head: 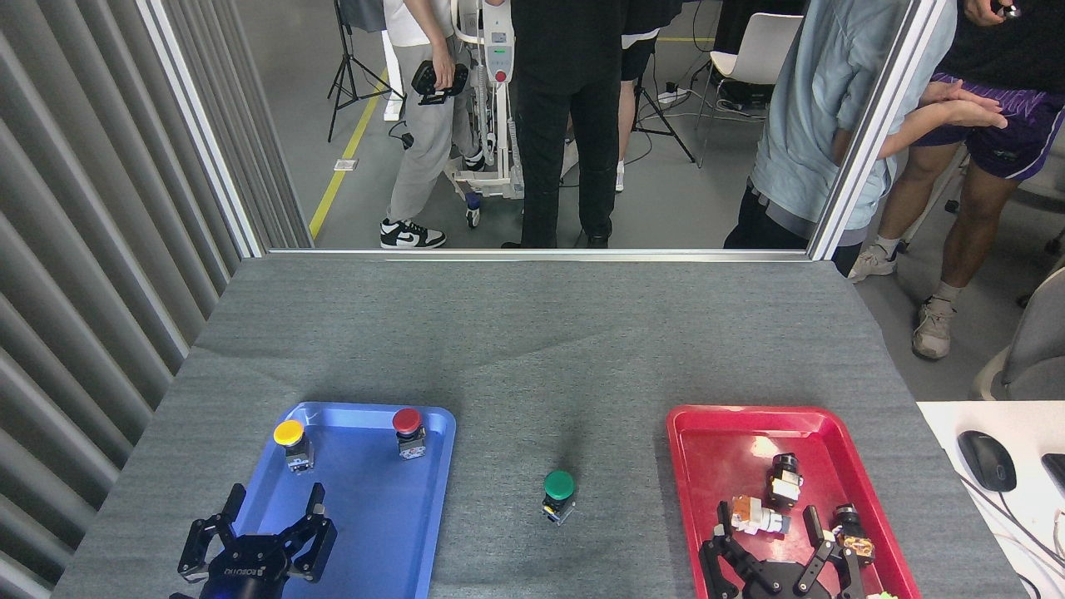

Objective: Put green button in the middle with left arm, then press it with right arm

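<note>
The green button [558, 494] stands upright on the bare grey cloth [532, 349], ready for pressing; both the left claw [260, 541] and right claw [782, 559] are spread wide, empty.

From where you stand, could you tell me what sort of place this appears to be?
Probably a robotics lab or test hall. A cloth-covered table carries a blue tray and a red tray of push buttons, fenced by aluminium framing. Beyond it, people stand on a concrete floor among tripods.

Green button [558, 494], round cap up, upright on the middle [532, 358] grey cloth
</note>
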